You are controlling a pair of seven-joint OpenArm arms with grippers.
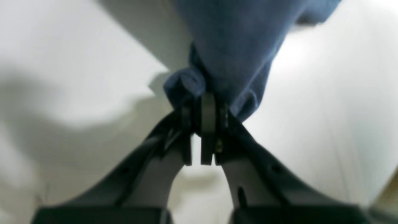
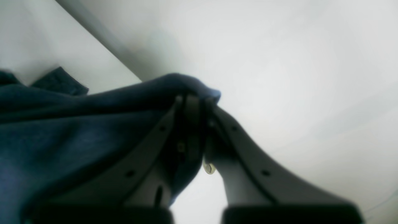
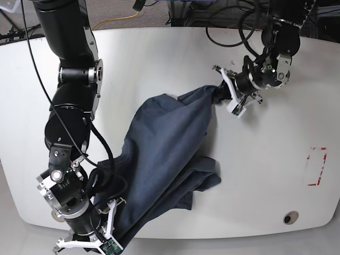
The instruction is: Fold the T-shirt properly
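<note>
Navy cotton of the T-shirt (image 3: 164, 143) is draping limply across the white worktop (image 3: 265, 175) between my hands. My left hand (image 3: 227, 94) and right hand (image 3: 109, 226) are each clamping a bunched edge; soft, light fabric needs hem-corner grips.

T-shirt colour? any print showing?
Dark heathered navy T-shirt, no print visible; clearest in the base view.
</note>
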